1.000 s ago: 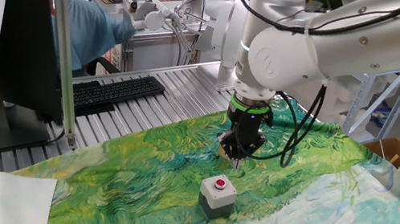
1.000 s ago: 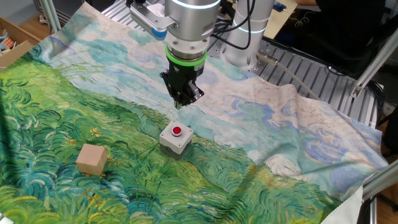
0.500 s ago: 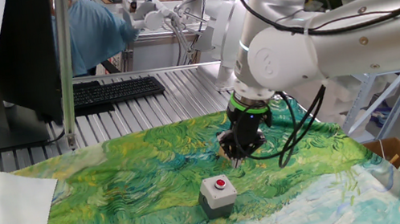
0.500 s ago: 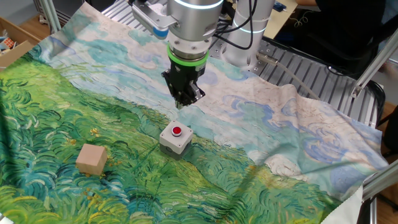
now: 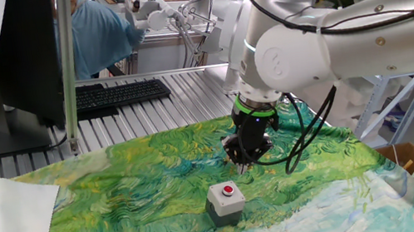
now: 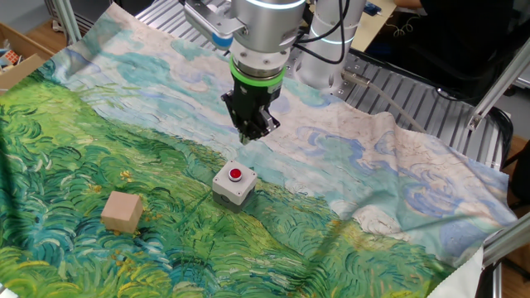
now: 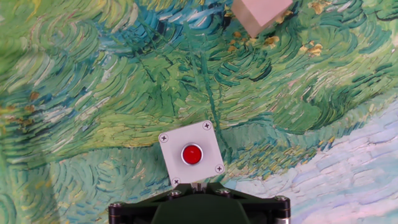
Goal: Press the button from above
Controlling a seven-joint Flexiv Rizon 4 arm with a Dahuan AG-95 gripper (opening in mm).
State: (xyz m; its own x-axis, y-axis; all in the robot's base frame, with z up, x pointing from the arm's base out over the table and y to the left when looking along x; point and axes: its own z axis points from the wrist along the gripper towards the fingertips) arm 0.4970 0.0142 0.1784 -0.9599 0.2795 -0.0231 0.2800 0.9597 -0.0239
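The button point(image 6: 235, 174) is a small round red cap in the middle of the top face of a grey square box point(image 6: 233, 185), and it faces straight up. The box lies flat on the painted cloth point(image 6: 99, 141) that covers the table, in the green part of the pattern, near where the green meets the pale blue. Being square, the box has no long axis; in the hand view its sides point(image 7: 190, 154) are turned a little against the picture edges, and a screw sits in each of the four corners. I can read no brand, label or writing on the box or on the button point(image 7: 191, 154).

The gripper point(image 6: 251, 137) hangs above the cloth with the fingers pointing down, just beside the box and higher than it, not touching it (in one fixed view it is behind the box point(image 5: 225, 200), towards the metal table top). The fingers are closed.

A plain wooden cube point(image 6: 122, 211) lies on the cloth, well apart from the box. A black keyboard point(image 5: 119, 95) lies on the metal table top beyond the cloth.
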